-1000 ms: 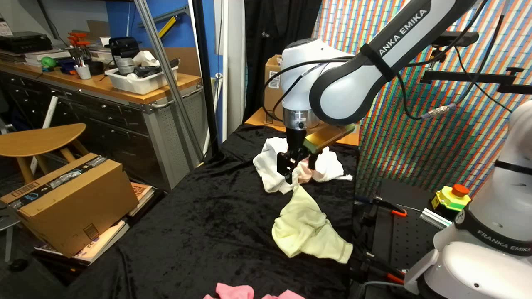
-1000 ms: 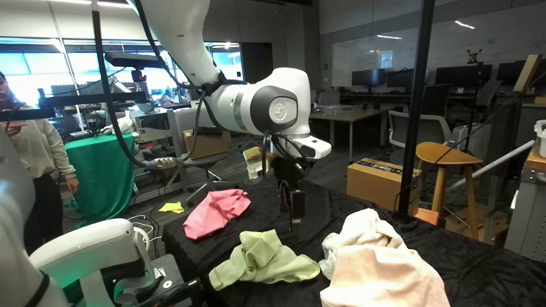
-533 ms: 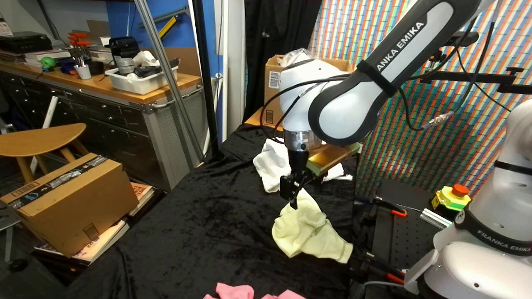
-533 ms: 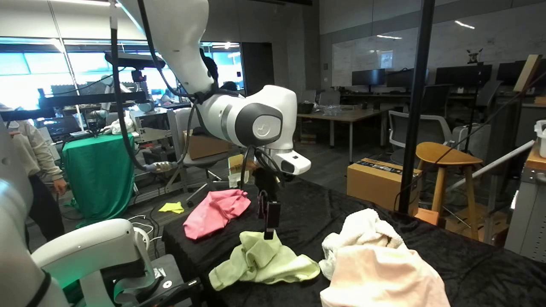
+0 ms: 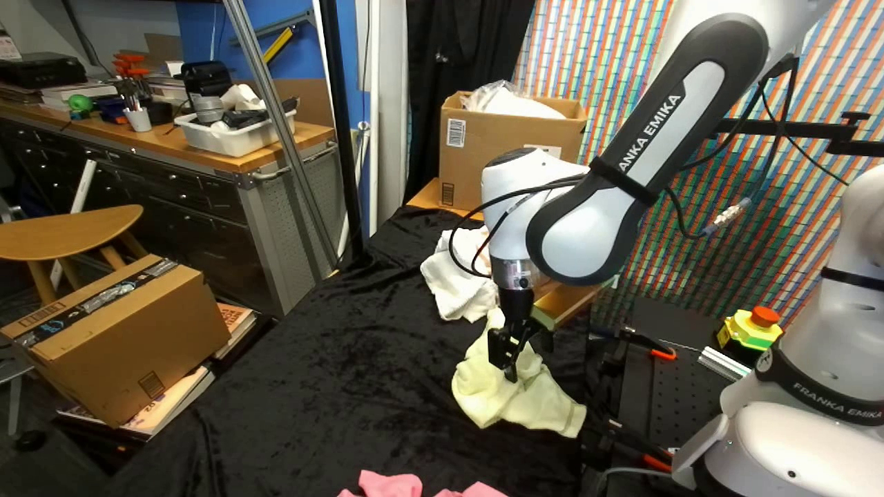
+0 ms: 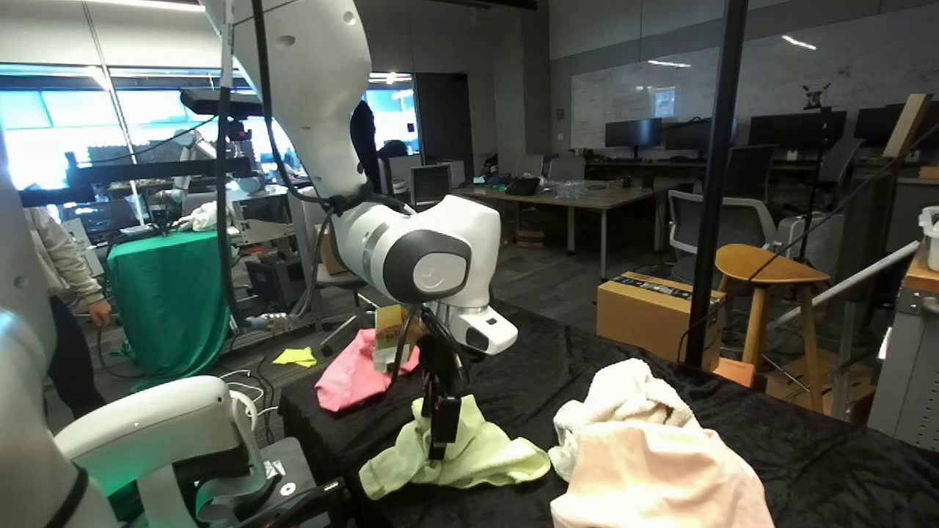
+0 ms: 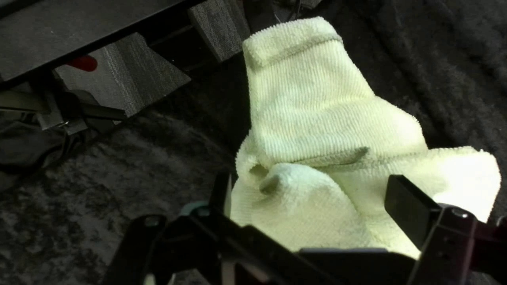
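Pale yellow-green cloth [image 7: 309,111] lies crumpled on a black-draped surface [image 5: 318,386], below the parted pincer [image 7: 311,198] of a white Franka Emika arm [image 5: 583,238]. Seen from the wrist, the two black fingers [image 7: 412,209] stand spread far apart on either side of a rounded fold of the cloth, which shows between them unpinched. Whether either fingertip touches the fabric cannot be told from these angles. The cloth's ribbed, hemmed end reaches toward the top of the wrist view, while another part extends outward past one finger. In both exterior views, the pincer points downward and covers part of the heap from sight. A white cloth [image 6: 627,392] and a peach cloth [image 6: 660,477] overlap near the yellow-green one; a pink cloth [image 6: 351,374] lies on the opposite side, partly hidden in an exterior view by equipment [image 6: 390,334] carried at the wrist. Beyond the white cloth stands a cardboard box [image 5: 511,145]. Near the robot's base [image 5: 794,445], a red button [image 5: 764,317] caps a yellow housing [image 5: 749,333]. At the edge of an exterior view, a person [image 6: 66,264] in a light top, partly hidden, stands beside a green drape [image 6: 172,308].
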You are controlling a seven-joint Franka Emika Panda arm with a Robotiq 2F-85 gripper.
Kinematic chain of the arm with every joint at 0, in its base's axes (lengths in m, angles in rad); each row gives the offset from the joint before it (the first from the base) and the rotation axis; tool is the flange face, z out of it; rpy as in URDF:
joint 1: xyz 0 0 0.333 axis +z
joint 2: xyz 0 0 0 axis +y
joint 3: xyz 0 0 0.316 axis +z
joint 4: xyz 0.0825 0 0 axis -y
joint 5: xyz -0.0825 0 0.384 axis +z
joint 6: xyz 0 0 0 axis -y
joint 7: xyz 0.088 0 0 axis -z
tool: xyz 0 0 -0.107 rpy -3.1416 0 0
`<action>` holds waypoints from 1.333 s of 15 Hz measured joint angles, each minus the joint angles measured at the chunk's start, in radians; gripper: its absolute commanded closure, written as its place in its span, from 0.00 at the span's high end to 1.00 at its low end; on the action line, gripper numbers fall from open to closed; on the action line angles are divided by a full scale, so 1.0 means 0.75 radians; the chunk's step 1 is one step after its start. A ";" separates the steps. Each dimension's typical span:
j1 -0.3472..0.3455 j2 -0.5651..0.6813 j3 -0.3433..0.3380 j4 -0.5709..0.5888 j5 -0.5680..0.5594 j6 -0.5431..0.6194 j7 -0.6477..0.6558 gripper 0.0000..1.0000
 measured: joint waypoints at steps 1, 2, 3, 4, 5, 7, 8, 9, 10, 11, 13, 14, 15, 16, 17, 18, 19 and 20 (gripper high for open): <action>0.000 0.011 0.001 -0.007 0.026 0.022 -0.025 1.00; 0.000 0.018 0.005 -0.011 0.060 0.040 -0.054 1.00; 0.000 0.023 0.011 -0.013 0.098 0.058 -0.087 1.00; 0.000 0.027 0.018 -0.014 0.138 0.077 -0.121 1.00; 0.000 0.030 0.027 -0.014 0.182 0.095 -0.158 1.00; 0.000 0.035 0.045 -0.016 0.267 0.131 -0.232 1.00; -0.001 0.036 0.054 -0.017 0.312 0.141 -0.271 1.00; -0.003 0.036 0.063 -0.018 0.356 0.150 -0.311 1.00; -0.005 0.036 0.071 -0.019 0.398 0.159 -0.349 1.00; -0.007 0.036 0.078 -0.019 0.432 0.162 -0.382 1.00; -0.009 0.038 0.085 -0.020 0.479 0.162 -0.439 1.00; -0.009 0.042 0.086 -0.021 0.490 0.162 -0.459 1.00; -0.009 0.048 0.087 -0.021 0.496 0.162 -0.475 1.00; -0.009 0.056 0.088 -0.021 0.501 0.162 -0.490 1.00; -0.009 0.065 0.090 -0.021 0.504 0.163 -0.505 1.00; -0.009 0.075 0.093 -0.020 0.504 0.163 -0.516 1.00; -0.009 0.084 0.096 -0.020 0.504 0.164 -0.526 1.00; -0.009 0.092 0.100 -0.020 0.505 0.165 -0.535 1.00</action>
